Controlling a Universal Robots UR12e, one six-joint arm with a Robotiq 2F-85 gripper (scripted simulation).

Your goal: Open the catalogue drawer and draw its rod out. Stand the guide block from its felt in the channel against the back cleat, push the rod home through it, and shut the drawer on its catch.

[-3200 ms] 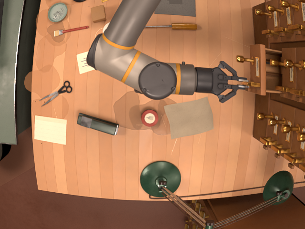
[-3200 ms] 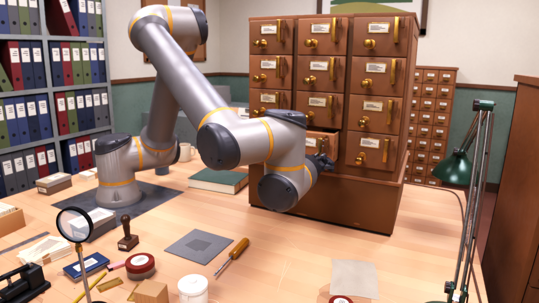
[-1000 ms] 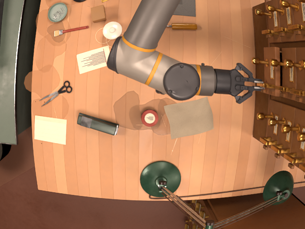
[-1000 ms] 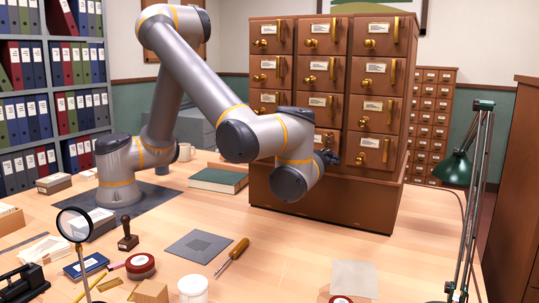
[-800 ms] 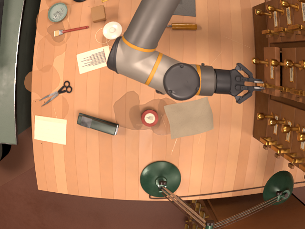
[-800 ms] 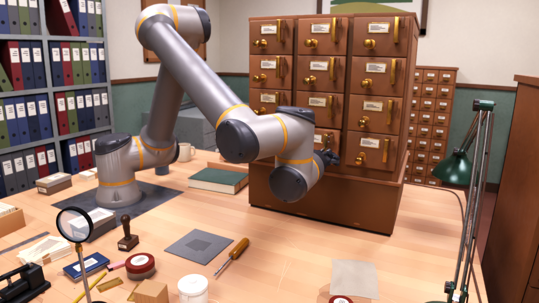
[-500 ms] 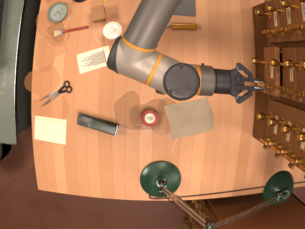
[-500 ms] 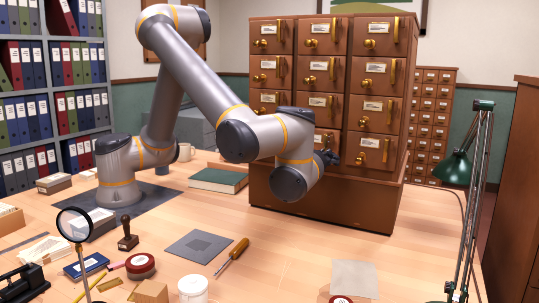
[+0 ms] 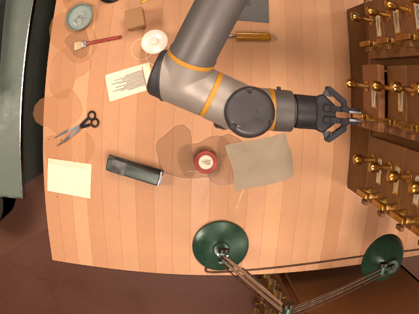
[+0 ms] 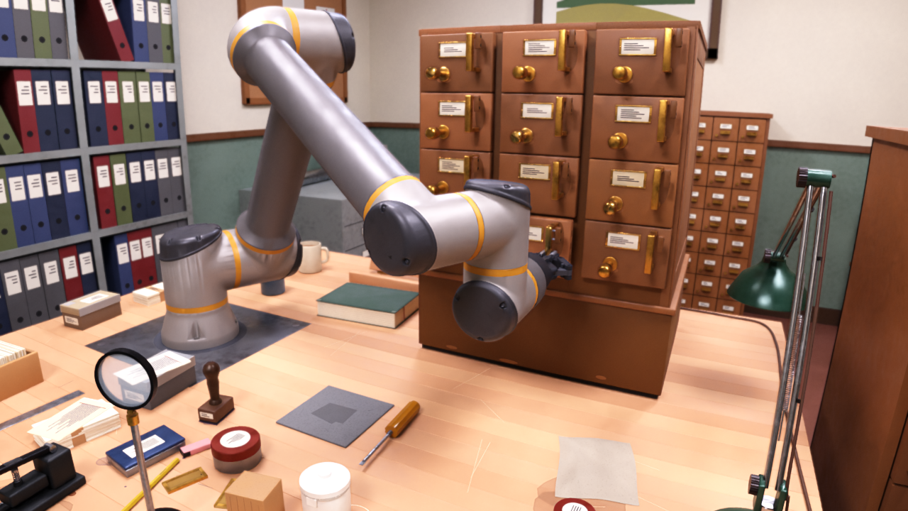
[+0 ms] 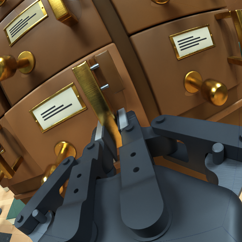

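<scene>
At the right end of the desk the catalogue cabinet stands with its bottom-row middle drawer slightly open. On the bottom-row middle drawer a brass bar stands out from the front on two small pins. My gripper is at that drawer front and is closed on the lower end of the brass bar. The drawer's brass knob sits just below and left of my fingers. The grey felt square lies on the desk in front of the cabinet; I see no block on it. The rod is hidden.
Behind the cabinet is a wall with a second card cabinet. A screwdriver, a stamp, a red tin, a sheet of sandpaper and a green book lie on the desk. One green lamp stands at its near edge.
</scene>
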